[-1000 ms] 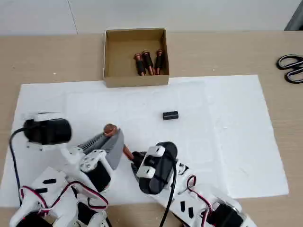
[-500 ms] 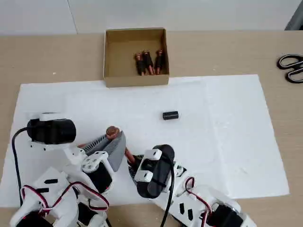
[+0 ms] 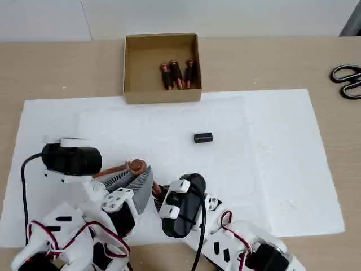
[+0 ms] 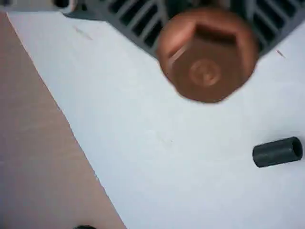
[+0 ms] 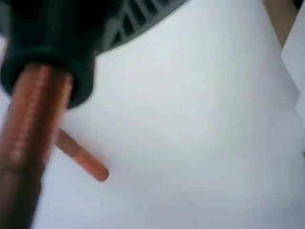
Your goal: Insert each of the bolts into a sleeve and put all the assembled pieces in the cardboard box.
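My left gripper (image 3: 133, 176) is shut on a copper bolt (image 3: 136, 166); its hex head (image 4: 207, 57) sits between the grey jaws. The bolt's threaded shank (image 5: 31, 133) slants down into a black sleeve (image 5: 47, 57), and my right gripper (image 3: 160, 195) is shut on that sleeve, close beside the left one. Another black sleeve (image 3: 203, 138) (image 4: 277, 151) lies loose on the white paper, midway toward the box. The cardboard box (image 3: 144, 62) at the far side holds three assembled pieces (image 3: 177, 74).
White paper (image 3: 271, 158) covers the middle of the wooden table. Scissors (image 3: 346, 81) lie at the far right edge. A thin copper-coloured rod (image 5: 83, 161) shows past the held sleeve; I cannot tell what it is.
The left gripper has carried the bolt down and slightly right, toward the right gripper. The right gripper with its sleeve has shifted a little left, so the two are now closer.
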Available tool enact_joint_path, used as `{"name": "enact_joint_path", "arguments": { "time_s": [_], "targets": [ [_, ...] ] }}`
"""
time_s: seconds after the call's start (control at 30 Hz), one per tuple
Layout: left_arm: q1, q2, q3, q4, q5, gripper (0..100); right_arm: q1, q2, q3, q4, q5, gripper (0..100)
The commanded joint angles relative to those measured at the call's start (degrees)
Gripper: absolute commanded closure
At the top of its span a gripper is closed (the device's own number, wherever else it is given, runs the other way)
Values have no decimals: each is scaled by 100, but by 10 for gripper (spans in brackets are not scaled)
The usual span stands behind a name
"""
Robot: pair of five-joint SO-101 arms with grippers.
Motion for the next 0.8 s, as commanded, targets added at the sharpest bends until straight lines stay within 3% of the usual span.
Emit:
{"name": "enact_joint_path", "arguments": {
  "time_s": [0.0, 0.23, 0.4, 0.77],
  "targets": [
    [475, 18, -31, 158, -97, 994, 207, -48, -264, -22, 79, 995],
    [870, 18, -31, 510, -730, 994, 251, -48, -264, -22, 79, 995],
    [1248, 26, 48, 642, -738, 994, 251, -48, -264, -22, 79, 995],
    [1284, 18, 470, 527, -914, 994, 251, -48, -264, -215, 325, 995]
  ]
}}
